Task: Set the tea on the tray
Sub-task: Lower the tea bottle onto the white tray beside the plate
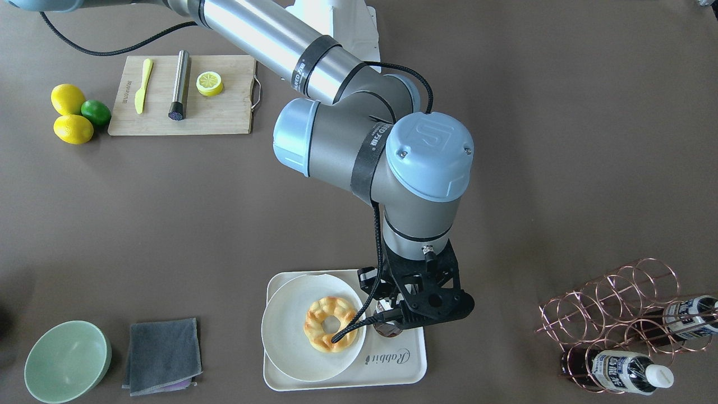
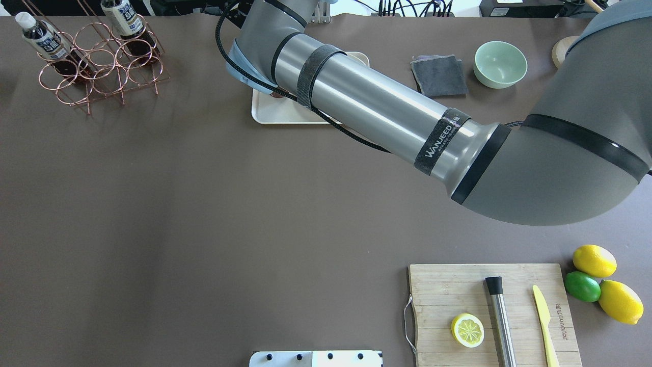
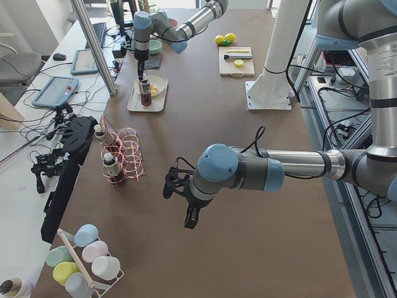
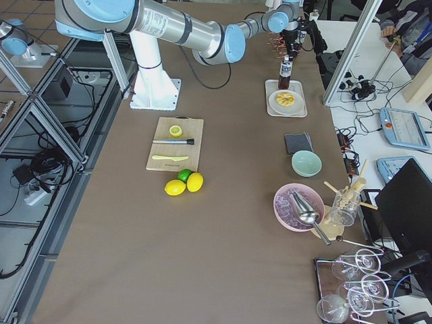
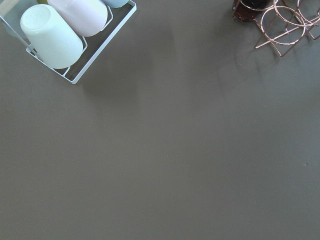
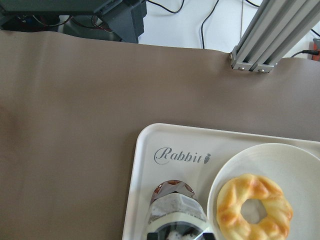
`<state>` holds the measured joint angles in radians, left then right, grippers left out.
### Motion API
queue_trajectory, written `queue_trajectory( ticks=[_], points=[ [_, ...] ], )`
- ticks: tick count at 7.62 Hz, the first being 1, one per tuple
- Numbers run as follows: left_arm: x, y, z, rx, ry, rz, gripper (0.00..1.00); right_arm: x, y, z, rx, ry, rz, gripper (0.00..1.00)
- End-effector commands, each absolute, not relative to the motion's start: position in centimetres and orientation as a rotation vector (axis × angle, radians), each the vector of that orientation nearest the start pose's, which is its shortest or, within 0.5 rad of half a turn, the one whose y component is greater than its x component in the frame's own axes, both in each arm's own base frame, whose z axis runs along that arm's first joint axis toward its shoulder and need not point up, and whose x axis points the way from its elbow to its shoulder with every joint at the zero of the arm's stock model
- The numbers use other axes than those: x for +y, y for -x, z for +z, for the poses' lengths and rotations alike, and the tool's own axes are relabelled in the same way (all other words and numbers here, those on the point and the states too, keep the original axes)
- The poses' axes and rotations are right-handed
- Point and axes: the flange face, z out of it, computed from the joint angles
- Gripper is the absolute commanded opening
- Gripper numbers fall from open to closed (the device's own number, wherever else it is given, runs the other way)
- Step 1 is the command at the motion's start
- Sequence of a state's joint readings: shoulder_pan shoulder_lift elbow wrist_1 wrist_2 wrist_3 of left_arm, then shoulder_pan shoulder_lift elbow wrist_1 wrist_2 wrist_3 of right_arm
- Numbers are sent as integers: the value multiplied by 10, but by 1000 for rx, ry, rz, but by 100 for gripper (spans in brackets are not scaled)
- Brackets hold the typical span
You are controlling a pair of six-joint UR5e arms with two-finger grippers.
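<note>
The tea (image 1: 386, 325) stands upright on the cream "Rabbit" tray (image 1: 404, 365), beside a round plate holding a doughnut (image 1: 331, 324). My right gripper (image 1: 395, 314) hangs straight above it and appears shut on its top; the fingers themselves are hidden. In the right wrist view the tea (image 6: 175, 212) fills the lower middle, on the tray (image 6: 145, 165) near the script word. The exterior left view shows the tea (image 3: 146, 93) under the far arm. My left gripper (image 3: 191, 220) hovers over bare table, and I cannot tell whether it is open or shut.
A copper wire rack (image 1: 617, 303) holds two more bottles (image 1: 622, 370) at the table's end. A green bowl (image 1: 67, 362) and grey cloth (image 1: 162, 356) lie beside the tray. A cutting board (image 1: 185, 95) with lemons sits far off. A cup rack (image 5: 55, 35) lies to one side of the left wrist.
</note>
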<state>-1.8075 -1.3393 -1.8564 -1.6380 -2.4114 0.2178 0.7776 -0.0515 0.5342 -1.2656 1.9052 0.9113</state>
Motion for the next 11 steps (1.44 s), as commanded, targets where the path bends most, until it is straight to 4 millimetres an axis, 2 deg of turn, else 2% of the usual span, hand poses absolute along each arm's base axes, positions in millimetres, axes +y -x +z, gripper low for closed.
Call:
queue_trajectory(
  ticks=[1,2,4,5,7,8,10,11],
  points=[
    [-371,156,609,790,-305,19,97,-709,578,-1,-794,-275,-21,37],
    [-362,155,617,794,-289,11,97,-708,579,-1,-794,-274,-19,56],
    [-361,155,616,794,-291,10,97,-704,583,-1,-794,-269,-20,69],
    [-361,156,615,793,-293,6,97,-704,583,-5,-798,-273,-22,100],
    [-362,159,613,791,-300,3,97,-706,567,-21,-826,-300,-29,100],
    [-364,161,609,785,-309,3,97,-707,546,-20,-831,-290,-61,100],
    [-366,161,614,782,-298,1,97,-695,483,25,-837,-276,-115,100],
    [-365,162,615,782,-297,-1,97,-687,437,43,-847,-252,-112,100]
  ],
)
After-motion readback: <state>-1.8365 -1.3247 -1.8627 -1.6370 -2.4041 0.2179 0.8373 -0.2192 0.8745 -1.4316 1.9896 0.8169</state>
